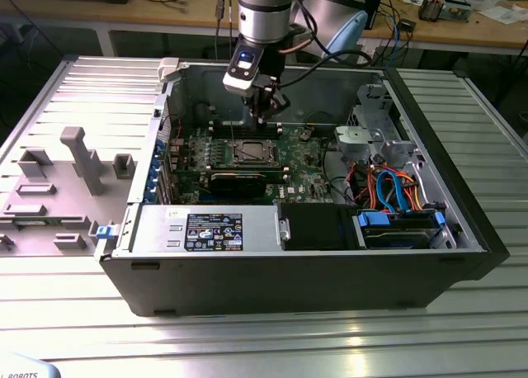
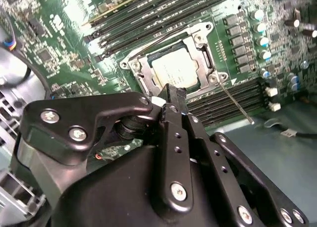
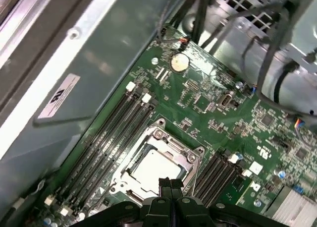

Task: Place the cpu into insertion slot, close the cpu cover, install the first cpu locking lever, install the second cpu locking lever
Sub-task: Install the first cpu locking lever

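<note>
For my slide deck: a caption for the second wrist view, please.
Gripper poised beside the chip, which sits beneath its lowered cover.

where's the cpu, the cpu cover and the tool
cpu (image 2: pixel 174 71), second wrist view, middle of its pale top
cpu cover (image 3: pixel 174 144), first wrist view, silver frame bar beside the chip
tool (image 3: pixel 171 183), first wrist view, midway between its fingertips

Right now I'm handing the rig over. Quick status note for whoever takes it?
The gripper hovers by the edge of the socket, jaws shut, nothing in them.
The chip sits in the socket, and the cover lies down over it.
Done: chip in, cover closed, as far as shows.
Left: a thin lever sticks out free beside the socket, so locking looks undone.
</note>
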